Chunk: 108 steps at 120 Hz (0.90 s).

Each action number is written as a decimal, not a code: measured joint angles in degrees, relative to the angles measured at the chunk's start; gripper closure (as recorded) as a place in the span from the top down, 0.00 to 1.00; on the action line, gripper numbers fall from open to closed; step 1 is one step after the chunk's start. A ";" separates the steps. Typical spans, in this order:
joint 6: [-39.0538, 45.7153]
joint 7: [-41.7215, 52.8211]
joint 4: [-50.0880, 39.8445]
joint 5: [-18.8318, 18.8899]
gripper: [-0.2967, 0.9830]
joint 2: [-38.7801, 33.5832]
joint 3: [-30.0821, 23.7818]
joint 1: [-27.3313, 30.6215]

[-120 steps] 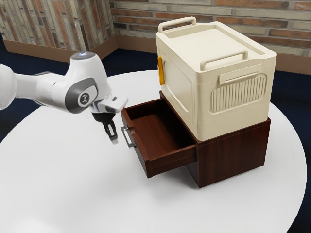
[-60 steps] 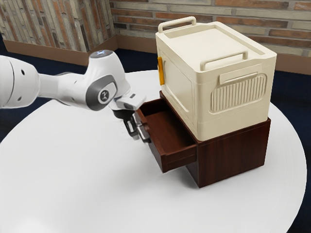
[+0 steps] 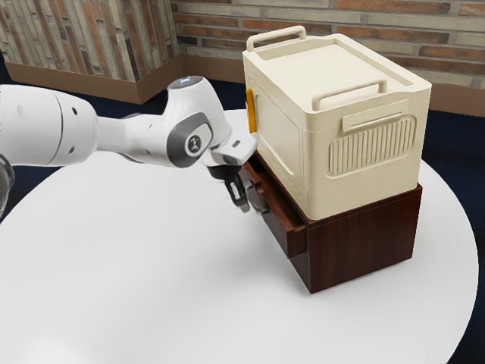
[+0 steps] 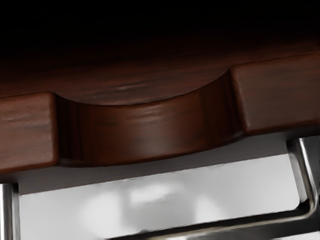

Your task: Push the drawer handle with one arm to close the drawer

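Step in hand, as judged: the closing push at the handle. The drawer point(image 3: 295, 240) is seen partly open at the exterior view's left side of the wooden cabinet point(image 3: 364, 239), on the tabletop point(image 3: 151, 296); a cream storage box point(image 3: 276, 144) rests on the cabinet. The gripper point(image 3: 243, 208) is at the metal handle point(image 4: 308, 175), on the drawer's outer side; contact cannot be confirmed. Whether the fingers are open or closed cannot be told. Most of the closing travel is judged done. Next move: a straight, level push toward the cabinet, handle contact kept, until the front sits flush. Sideways drift could cause slipping.
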 joint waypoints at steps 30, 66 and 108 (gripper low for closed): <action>1.15 0.56 3.53 -0.35 0.16 2.30 -1.65 -0.15; 1.63 0.98 0.29 -1.33 0.15 -0.18 -1.25 -0.54; -29.28 -5.75 8.35 6.24 0.25 -17.58 8.96 1.41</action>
